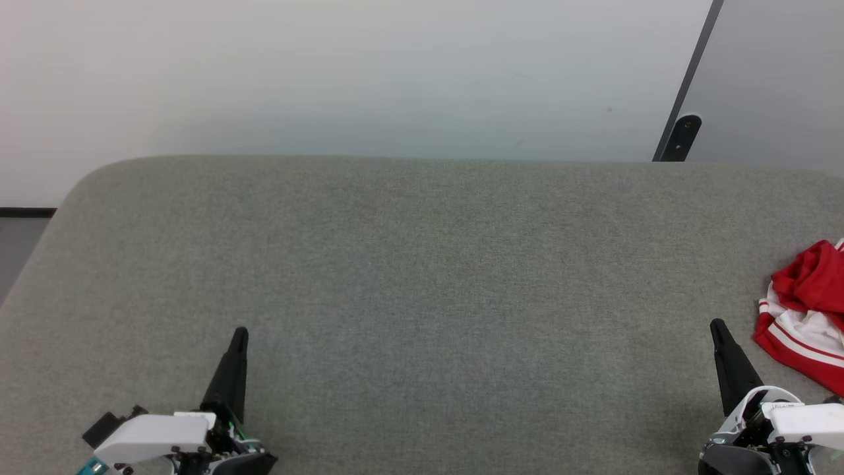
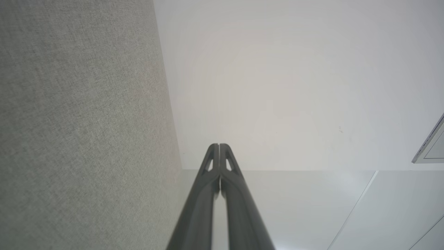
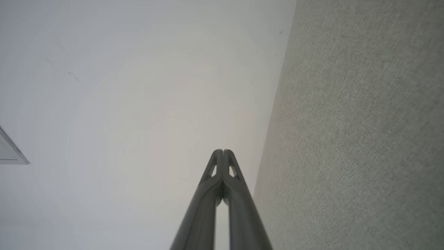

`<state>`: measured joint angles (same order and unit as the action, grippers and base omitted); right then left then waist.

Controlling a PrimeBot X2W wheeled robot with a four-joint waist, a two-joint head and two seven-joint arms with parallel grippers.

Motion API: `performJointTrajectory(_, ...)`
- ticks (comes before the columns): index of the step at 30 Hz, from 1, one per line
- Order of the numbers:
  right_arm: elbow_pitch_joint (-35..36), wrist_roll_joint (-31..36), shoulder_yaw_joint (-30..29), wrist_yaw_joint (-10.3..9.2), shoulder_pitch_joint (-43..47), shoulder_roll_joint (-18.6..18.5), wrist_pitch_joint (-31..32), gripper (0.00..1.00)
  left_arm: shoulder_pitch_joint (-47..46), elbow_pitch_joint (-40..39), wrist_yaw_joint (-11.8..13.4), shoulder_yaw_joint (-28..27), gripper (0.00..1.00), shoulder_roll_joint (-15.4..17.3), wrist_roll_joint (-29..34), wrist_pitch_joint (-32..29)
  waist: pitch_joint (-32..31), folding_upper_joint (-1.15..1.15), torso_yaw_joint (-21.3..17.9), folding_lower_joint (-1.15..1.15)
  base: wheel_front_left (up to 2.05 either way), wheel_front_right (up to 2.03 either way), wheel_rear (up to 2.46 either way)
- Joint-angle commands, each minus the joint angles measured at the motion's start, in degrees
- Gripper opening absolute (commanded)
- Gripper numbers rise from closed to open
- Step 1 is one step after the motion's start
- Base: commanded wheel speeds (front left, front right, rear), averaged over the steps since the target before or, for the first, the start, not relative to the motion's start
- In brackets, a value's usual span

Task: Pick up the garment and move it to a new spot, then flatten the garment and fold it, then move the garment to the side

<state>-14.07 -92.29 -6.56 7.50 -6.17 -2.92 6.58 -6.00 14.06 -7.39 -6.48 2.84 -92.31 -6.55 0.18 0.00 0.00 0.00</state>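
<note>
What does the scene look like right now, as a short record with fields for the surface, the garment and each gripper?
surface: grey fabric-covered top, pale wall behind it
garment: red and white garment, crumpled on the grey top at the right edge of the head view, partly cut off by the frame
left gripper: left gripper shut, holding nothing, at the lower left over the grey top
right gripper: right gripper shut, holding nothing, just left of the garment
task state: garment not yet picked up
</note>
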Motion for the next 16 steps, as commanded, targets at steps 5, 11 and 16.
performJointTrajectory(5,0.1,-0.2,0.0,-0.02,-0.2,0.2,0.1,0.0,-0.5,0.0,-0.2,-0.1,0.0,0.0,-0.2,-0.1,0.0,0.0,0.0,0.0,0.0,0.0,0.0)
performJointTrajectory(11,0.1,-0.2,0.0,-0.02,-0.2,0.2,0.1,0.0,-0.5,0.0,-0.2,-0.1,0.0,0.0,-0.2,-0.1,0.0,0.0,0.0,0.0,0.0,0.0,0.0)
performJointTrajectory(16,0.1,-0.2,0.0,-0.02,-0.2,0.2,0.1,0.0,-0.5,0.0,-0.2,-0.1,0.0,0.0,-0.2,-0.1,0.0,0.0,0.0,0.0,0.0,0.0,0.0)
